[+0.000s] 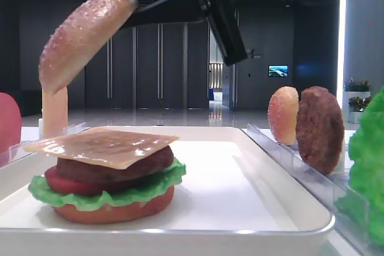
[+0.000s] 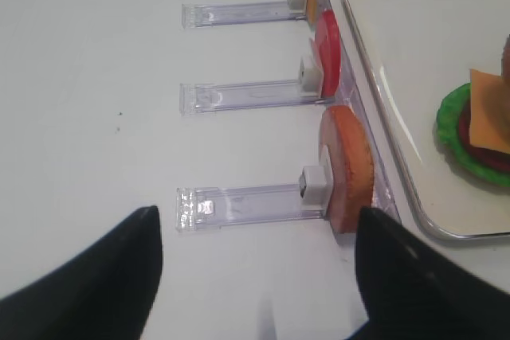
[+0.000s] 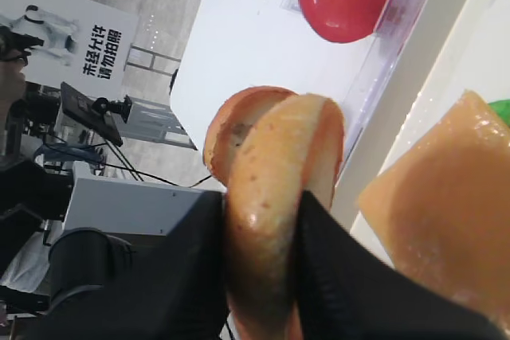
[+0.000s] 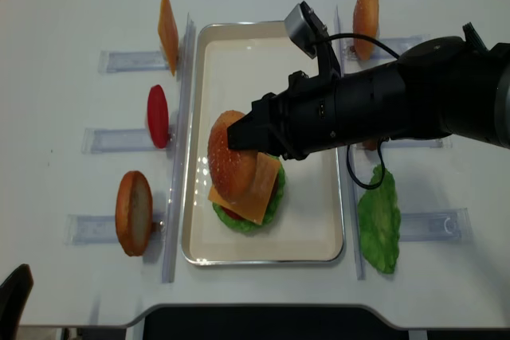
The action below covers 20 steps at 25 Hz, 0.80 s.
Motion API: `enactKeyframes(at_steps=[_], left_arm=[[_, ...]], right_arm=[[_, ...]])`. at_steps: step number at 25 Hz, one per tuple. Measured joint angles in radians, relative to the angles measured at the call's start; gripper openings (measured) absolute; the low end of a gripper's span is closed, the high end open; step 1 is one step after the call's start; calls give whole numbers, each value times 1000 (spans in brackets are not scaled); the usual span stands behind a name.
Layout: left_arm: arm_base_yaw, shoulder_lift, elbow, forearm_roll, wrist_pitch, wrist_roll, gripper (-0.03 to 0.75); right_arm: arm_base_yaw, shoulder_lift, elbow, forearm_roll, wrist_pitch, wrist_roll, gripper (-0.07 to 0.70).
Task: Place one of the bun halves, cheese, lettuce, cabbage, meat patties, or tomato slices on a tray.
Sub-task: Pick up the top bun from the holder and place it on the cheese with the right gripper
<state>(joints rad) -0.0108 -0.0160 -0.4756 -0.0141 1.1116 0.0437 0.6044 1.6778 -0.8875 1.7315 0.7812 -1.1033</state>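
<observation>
Jaws of the right gripper (image 3: 263,236) clench the glossy, golden-brown, pale-speckled top bun (image 3: 275,197) above the cheese (image 4: 256,181).

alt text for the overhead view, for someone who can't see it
A black robot arm reaches in from the right, its hand holding a sesame top bun above a half-built burger on a white tray: cheese slice on top, lettuce at the edges. Spare pieces stand in clear racks on either side of the tray.
</observation>
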Motion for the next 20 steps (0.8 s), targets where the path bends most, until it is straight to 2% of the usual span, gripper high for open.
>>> enactKeyframes(at_steps=[8, 20], left_arm=[[0, 0, 0, 0, 0, 0, 576], [0, 0, 0, 0, 0, 0, 576]], right_arm=[[0, 99, 0, 39, 53, -23, 194], [-27, 128, 0, 68, 74, -45, 194]])
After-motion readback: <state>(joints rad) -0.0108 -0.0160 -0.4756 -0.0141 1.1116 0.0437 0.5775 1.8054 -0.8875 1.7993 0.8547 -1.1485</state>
